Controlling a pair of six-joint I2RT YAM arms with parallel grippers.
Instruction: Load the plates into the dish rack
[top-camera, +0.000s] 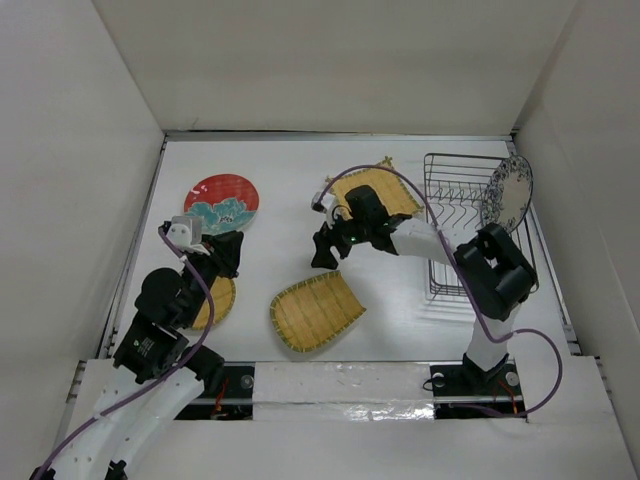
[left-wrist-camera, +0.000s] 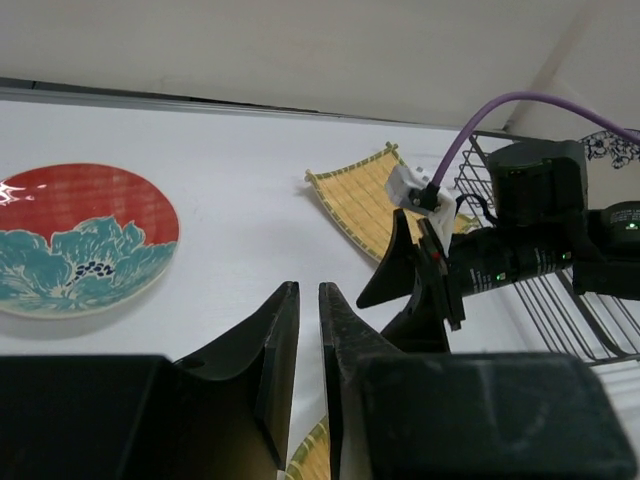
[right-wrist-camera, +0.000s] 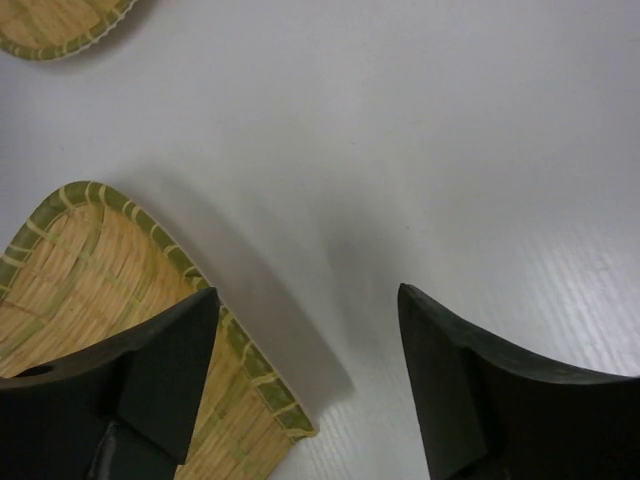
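Note:
The red flowered plate (top-camera: 225, 203) lies flat at the back left; it also shows in the left wrist view (left-wrist-camera: 80, 240). The square bamboo plate (top-camera: 380, 188) lies beside the dish rack (top-camera: 455, 215). The white and blue plate (top-camera: 507, 193) stands on edge in the rack. The rounded-square bamboo plate (top-camera: 315, 310) lies near the front centre. The round bamboo plate (top-camera: 218, 300) is partly hidden under my left arm. My right gripper (top-camera: 325, 250) is open and empty, just above the rounded-square plate's far corner (right-wrist-camera: 90, 290). My left gripper (top-camera: 228, 252) is shut and empty (left-wrist-camera: 308, 290).
White walls enclose the table on the left, back and right. The rack (left-wrist-camera: 560, 300) sits against the right wall. The edge of another bamboo plate (right-wrist-camera: 50, 25) shows at the top left of the right wrist view. A purple cable (top-camera: 420, 200) loops over the right arm.

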